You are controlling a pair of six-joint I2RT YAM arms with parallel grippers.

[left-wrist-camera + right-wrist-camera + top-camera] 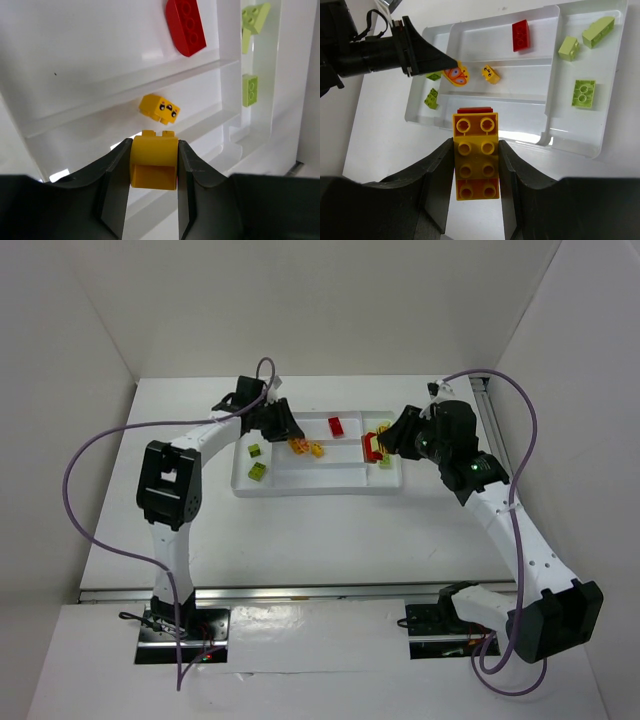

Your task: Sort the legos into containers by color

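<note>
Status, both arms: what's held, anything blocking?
Left gripper shut on yellow brick, above tray. Right gripper shut on stacked yellow-red block. Nothing seen in the way.

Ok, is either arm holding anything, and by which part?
Both. Left tool pinches a yellow brick by its side faces; right tool clamps the stacked orange-red block by its long sides.

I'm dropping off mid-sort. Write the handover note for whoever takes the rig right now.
Left tool: shut on a yellow brick, over the tray beside a loose yellow brick.
Right tool: shut on a yellow-red stack, near the tray.
Done: red brick in its own lane; three green bricks in one end bin, two green bricks in the other.
Left: place both held pieces; probably merge the greens.
</note>
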